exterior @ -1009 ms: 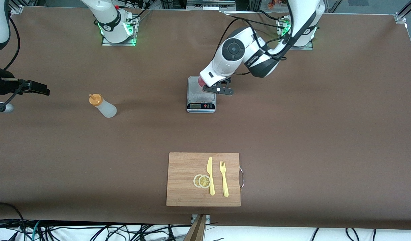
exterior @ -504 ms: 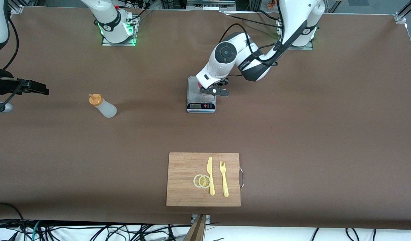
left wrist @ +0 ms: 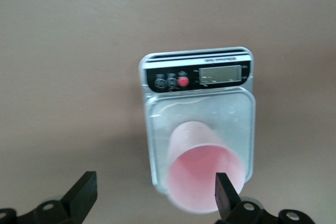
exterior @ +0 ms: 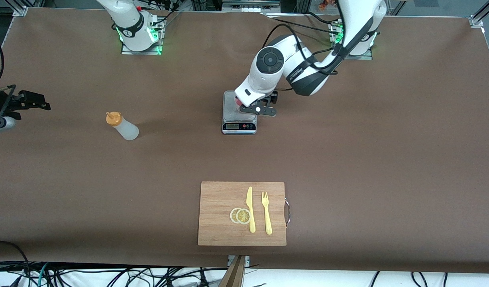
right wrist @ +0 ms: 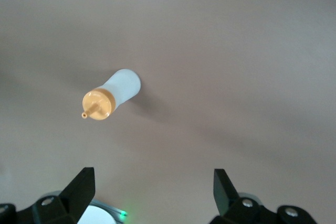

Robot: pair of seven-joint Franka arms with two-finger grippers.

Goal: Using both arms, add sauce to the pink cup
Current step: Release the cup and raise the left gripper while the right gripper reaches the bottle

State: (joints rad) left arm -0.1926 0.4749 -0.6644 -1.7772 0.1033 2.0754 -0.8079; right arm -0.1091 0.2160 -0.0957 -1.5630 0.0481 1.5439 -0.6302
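The cup [left wrist: 206,173] stands upright on the scale [exterior: 238,113], which sits near the middle of the surface [exterior: 348,159], toward the edge where my bases stand. In the left wrist view the cup rests on the clear weighing plate, apart from the scale's display and buttons, its open mouth facing up and nothing visible inside.

My left gripper [exterior: 259,108] hangs over the scale, just above the cup. Its fingers [left wrist: 227,195] are spread wide and grasp nothing; one finger shows in front of the cup's rim in the left wrist view, but I cannot tell whether it touches.

The sauce [exterior: 122,125] stands upright on the bare surface, well apart from the scale, toward my right arm's end. Its orange cap is on.

My right gripper [exterior: 29,100] hangs at the edge of the surface at my right arm's end, up in the air and apart from the sauce. Its fingers [right wrist: 81,187] are also spread, with nothing between them.

A cutting board [exterior: 220,223] lies at the edge nearest the front camera, carrying a knife [exterior: 250,209], a fork [exterior: 266,213] and two lemon slices [exterior: 240,215].
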